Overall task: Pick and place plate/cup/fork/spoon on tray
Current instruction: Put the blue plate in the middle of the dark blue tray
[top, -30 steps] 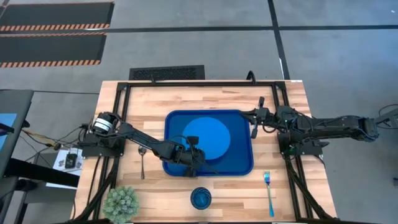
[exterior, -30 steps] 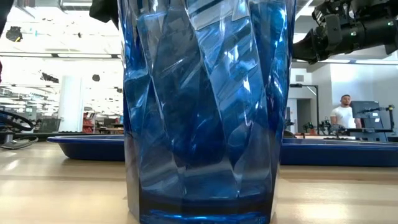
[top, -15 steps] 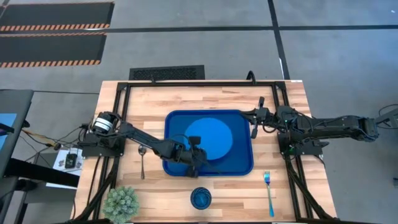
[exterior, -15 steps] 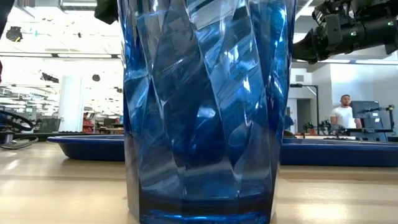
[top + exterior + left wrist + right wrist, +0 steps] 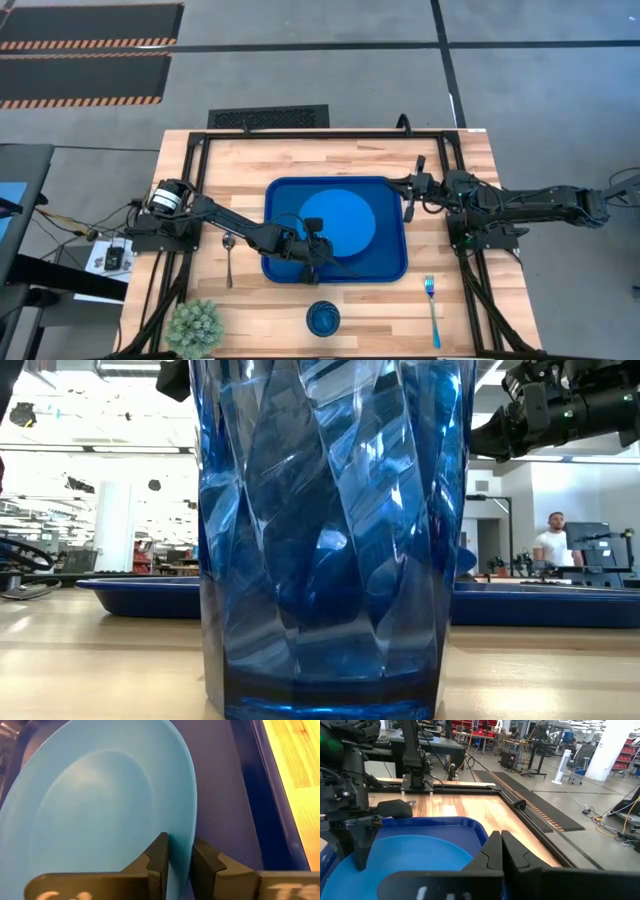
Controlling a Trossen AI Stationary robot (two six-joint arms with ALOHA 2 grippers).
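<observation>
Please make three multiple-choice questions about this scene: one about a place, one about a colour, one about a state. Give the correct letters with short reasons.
1. Where is the fork?
A. on the table, outside the tray
B. on the plate
C. inside the cup

2. What colour is the tray?
A. red
B. dark blue
C. white

3. What is the left tool doing?
A. hanging open above the spoon
B. gripping the plate's rim
C. holding the cup

Answers: 1 A, the fork lies on bare wood, with the cup apart from it. 2 B, the tray's rim shows dark blue. 3 B, both fingers clamp the edge of the plate.
</observation>
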